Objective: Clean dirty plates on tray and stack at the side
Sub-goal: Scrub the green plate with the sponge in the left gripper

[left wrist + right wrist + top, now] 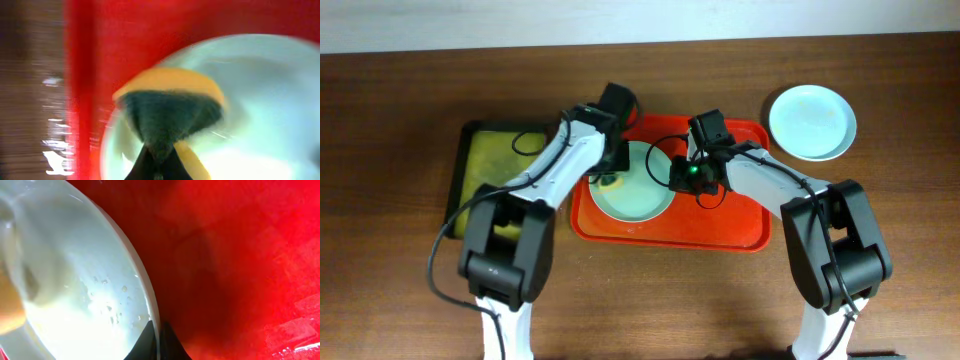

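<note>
A pale blue-green plate (638,190) lies on the red tray (740,225). My left gripper (607,178) is shut on a yellow and dark green sponge (170,107) held above the plate's left part (260,100). My right gripper (678,172) is shut on the plate's right rim (150,305), one finger on each side. The wet plate surface (65,280) shows droplets. A second pale blue-green plate (811,121) sits on the table beyond the tray's right corner.
A black tray (468,150) with yellow-green liquid stands left of the red tray. The brown wooden table (410,300) extends all around. Cables loop over the tray near both wrists.
</note>
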